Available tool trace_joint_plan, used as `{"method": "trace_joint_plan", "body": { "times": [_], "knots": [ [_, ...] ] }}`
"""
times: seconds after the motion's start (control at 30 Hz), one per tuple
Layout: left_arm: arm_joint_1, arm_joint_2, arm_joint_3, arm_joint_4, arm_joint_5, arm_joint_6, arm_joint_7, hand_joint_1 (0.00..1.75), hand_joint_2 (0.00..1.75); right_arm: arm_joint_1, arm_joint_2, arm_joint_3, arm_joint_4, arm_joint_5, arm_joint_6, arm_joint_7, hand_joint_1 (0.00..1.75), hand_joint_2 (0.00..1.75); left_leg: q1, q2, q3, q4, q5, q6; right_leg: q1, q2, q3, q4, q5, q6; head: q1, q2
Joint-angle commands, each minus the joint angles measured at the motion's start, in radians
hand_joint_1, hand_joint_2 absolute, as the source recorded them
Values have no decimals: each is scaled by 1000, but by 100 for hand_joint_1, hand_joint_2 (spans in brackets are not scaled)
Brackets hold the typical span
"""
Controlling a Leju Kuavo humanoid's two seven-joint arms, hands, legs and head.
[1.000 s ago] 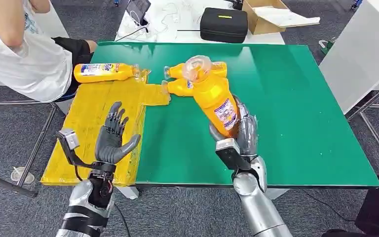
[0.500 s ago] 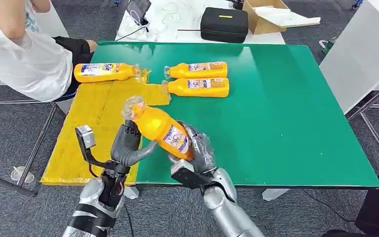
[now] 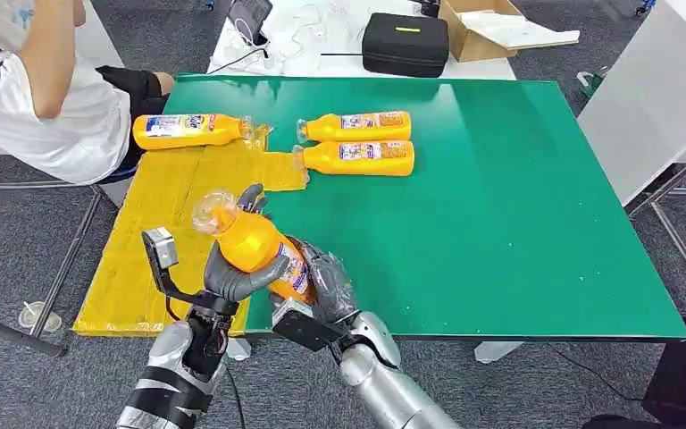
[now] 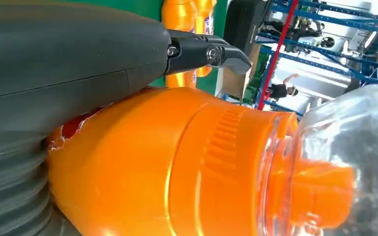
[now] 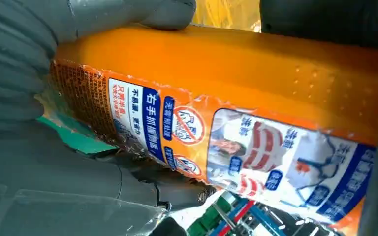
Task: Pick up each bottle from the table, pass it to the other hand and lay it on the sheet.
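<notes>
Since both hands are on the same bottle [image 3: 255, 246] at the near edge of the bench [image 3: 518, 223], this looks like the middle of the handover step. The right hand [image 3: 322, 281] is grasping the lower body of it, label side — the right wrist view shows the fingers [image 5: 128, 14] wrapped round the orange plastic. The left hand [image 3: 232, 268] is cupped under the shoulder with its thumb against it, clear cap end pointing up and away toward the yellow sheet [image 3: 179, 214]. From the left wrist view I'd say the left hand's fingers are closing on it, but whether that grip carries the weight I can't tell.

Next move, my guess: the left hand needs a firm wrap round the upper body before the right lets go, then a swing out over the sheet just beyond to lay it flat.

Further back, one bottle on the sheet [image 3: 183, 130] lies at its far end, and two more bottles [image 3: 357, 143] lie side by side on the green, near the sheet's corner — not yet picked. A seated person [image 3: 36, 89] is at the far left.
</notes>
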Motion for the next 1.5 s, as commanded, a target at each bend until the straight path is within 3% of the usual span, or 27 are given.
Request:
{"method": "trace_joint_plan", "body": {
  "times": [0.03,0.3,0.53,0.57,0.6,0.63,0.73,0.77,0.8,1.07,1.1,1.27,1.37,1.5],
  "knots": [
    [-54,23,-52,62,-8,-11,-6,175,175,-39,-2,65,108,2,8,4,175,175,0,1,5,0,-1,1,1,-1,6,-1,-1,-2,0,0],
    [-38,22,-47,34,-10,-21,-17,175,175,-38,-4,63,95,-16,14,14,175,175,0,1,5,0,-2,1,1,0,5,-1,-1,-2,0,0],
    [-50,21,-17,30,-2,-4,-17,175,175,-43,-12,44,58,-37,10,19,155,175,0,1,4,0,-1,1,1,0,4,0,-1,-1,0,0],
    [-50,21,-17,30,-2,-4,-17,175,175,-43,-12,44,58,-37,10,19,145,175,0,1,3,0,-1,1,1,0,3,0,-1,-1,0,0],
    [-52,23,-13,22,-7,3,-19,175,175,-46,-13,41,52,-37,4,26,91,175,0,1,4,0,-1,1,1,0,4,0,-1,-2,0,0],
    [-58,24,-4,16,-7,13,-20,175,175,-48,-13,33,45,-42,1,32,0,175,0,0,2,0,0,1,0,-1,2,0,0,-1,0,0],
    [-73,25,23,12,-21,57,-28,175,175,-55,-15,20,28,-56,4,47,0,175,0,1,2,0,0,1,0,-1,2,0,0,-1,0,0],
    [-82,28,35,11,-26,76,-30,175,175,-61,-16,16,20,-58,3,53,0,0,0,1,1,0,0,1,1,0,1,0,0,-1,0,0],
    [-103,32,65,12,-77,175,-63,175,175,-61,-20,3,-9,-73,3,57,0,0,1,1,3,1,-1,1,1,0,3,0,-1,-2,0,0],
    [-238,73,213,136,-205,382,-128,175,175,-15,-66,-44,-249,-192,64,63,0,0,0,0,4,0,-1,1,1,-1,4,0,-1,-2,0,0],
    [-246,84,219,134,-279,483,-148,175,175,-9,-64,-55,-271,-214,66,67,0,0,0,0,1,0,0,1,1,-1,2,0,0,-1,0,0],
    [-265,98,245,156,-308,489,-148,175,175,2,-73,-52,-318,-232,70,69,0,0,0,2,4,0,-1,1,1,1,4,0,0,-1,0,0],
    [-273,126,211,165,-452,675,-148,175,175,19,-67,-60,-365,-276,46,27,0,0,0,0,2,0,0,0,0,-1,2,0,0,-1,0,0],
    [-386,208,80,470,-825,1033,-148,175,175,60,-63,-28,-519,-338,-21,-36,0,0,0,1,2,0,0,0,0,0,1,0,0,-1,1,0]
  ]
}}
